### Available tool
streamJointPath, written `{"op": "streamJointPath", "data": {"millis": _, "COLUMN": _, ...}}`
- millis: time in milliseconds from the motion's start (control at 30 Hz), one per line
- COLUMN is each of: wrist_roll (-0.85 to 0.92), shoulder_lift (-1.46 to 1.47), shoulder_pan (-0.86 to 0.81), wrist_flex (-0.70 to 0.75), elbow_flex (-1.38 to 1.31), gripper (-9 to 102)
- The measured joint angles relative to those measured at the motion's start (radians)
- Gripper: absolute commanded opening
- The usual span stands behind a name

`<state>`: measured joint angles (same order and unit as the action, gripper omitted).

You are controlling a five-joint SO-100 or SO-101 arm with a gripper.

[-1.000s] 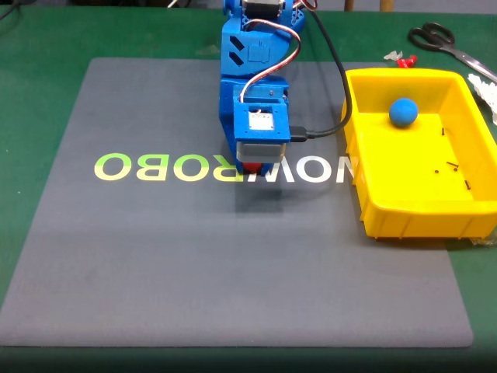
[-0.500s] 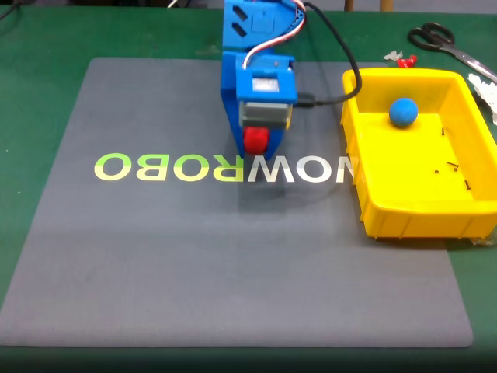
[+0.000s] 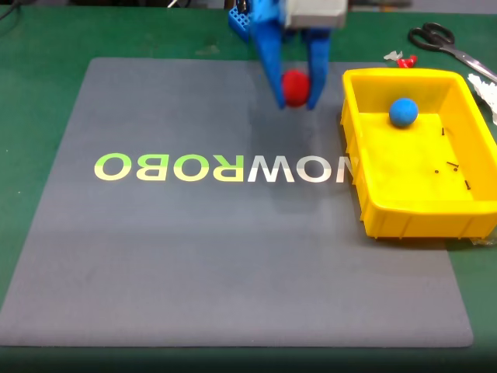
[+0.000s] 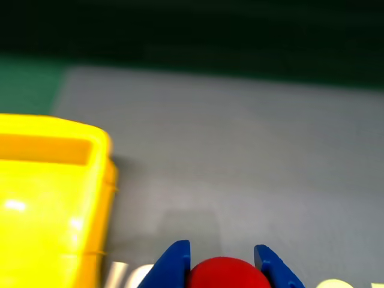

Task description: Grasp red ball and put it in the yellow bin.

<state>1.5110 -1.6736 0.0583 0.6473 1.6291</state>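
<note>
Starting nearest the fixed camera: big grey mat (image 3: pixel 233 264) spread over a green table (image 3: pixel 39 93), with mirrored "NOWROBO" lettering (image 3: pixel 221 168) running across the middle, green on the left fading to white on the right. Off to the right in that view, sitting partly on the mat edge, the yellow bin (image 3: pixel 404 210), walls up and rim all round, with a blue ball (image 3: pixel 403 112) resting inside near its far end plus a few tiny dark specks on the floor of it. Further back, held up above the mat and just left of the bin's far corner, the blue gripper (image 3: pixel 296 101) pinching the red ball (image 3: pixel 295 87) between its two fingers (image 3: pixel 269 58), so clamped on it and clear of the mat surface, not over the bin. Same story from the wrist view: red ball (image 4: pixel 228 275) wedged between the blue fingertips (image 4: pixel 174 264) at the bottom edge, gripper (image 4: pixel 225 270) closed around it, yellow bin (image 4: pixel 54 180) filling the left side, grey mat (image 4: pixel 240 156) beyond and a bit blurry. Farthest back in the fixed view: black-handled scissors (image 3: pixel 443 40) on the table at top right, and a small red-and-white clip (image 3: pixel 400 57) just behind the bin's far wall.
</note>
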Motion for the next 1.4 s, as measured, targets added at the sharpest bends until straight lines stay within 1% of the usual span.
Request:
{"op": "streamJointPath", "data": {"millis": 233, "wrist_roll": -0.040, "shoulder_lift": -0.034, "shoulder_pan": 0.146, "wrist_flex": -0.032, "elbow_flex": 0.000, "gripper": 0}}
{"op": "streamJointPath", "data": {"millis": 500, "wrist_roll": -0.066, "shoulder_lift": -0.023, "shoulder_pan": 0.333, "wrist_flex": -0.176, "elbow_flex": 0.000, "gripper": 0}}
{"op": "streamJointPath", "data": {"millis": 633, "wrist_roll": -0.066, "shoulder_lift": 0.037, "shoulder_pan": 0.411, "wrist_flex": -0.212, "elbow_flex": 0.000, "gripper": 0}}
{"op": "streamJointPath", "data": {"millis": 800, "wrist_roll": -0.066, "shoulder_lift": 0.123, "shoulder_pan": 0.459, "wrist_flex": -0.242, "elbow_flex": 0.000, "gripper": 0}}
{"op": "streamJointPath", "data": {"millis": 1067, "wrist_roll": -0.066, "shoulder_lift": 0.161, "shoulder_pan": 0.462, "wrist_flex": -0.279, "elbow_flex": 0.000, "gripper": 0}}
{"op": "streamJointPath", "data": {"millis": 1100, "wrist_roll": -0.066, "shoulder_lift": 0.161, "shoulder_pan": 0.460, "wrist_flex": -0.281, "elbow_flex": 0.000, "gripper": 3}}
{"op": "streamJointPath", "data": {"millis": 1233, "wrist_roll": -0.066, "shoulder_lift": 0.161, "shoulder_pan": 0.459, "wrist_flex": -0.287, "elbow_flex": 0.000, "gripper": 18}}
{"op": "streamJointPath", "data": {"millis": 1333, "wrist_roll": -0.066, "shoulder_lift": 0.161, "shoulder_pan": 0.456, "wrist_flex": -0.288, "elbow_flex": 0.000, "gripper": 27}}
{"op": "streamJointPath", "data": {"millis": 1400, "wrist_roll": -0.069, "shoulder_lift": 0.161, "shoulder_pan": 0.448, "wrist_flex": -0.290, "elbow_flex": 0.000, "gripper": 28}}
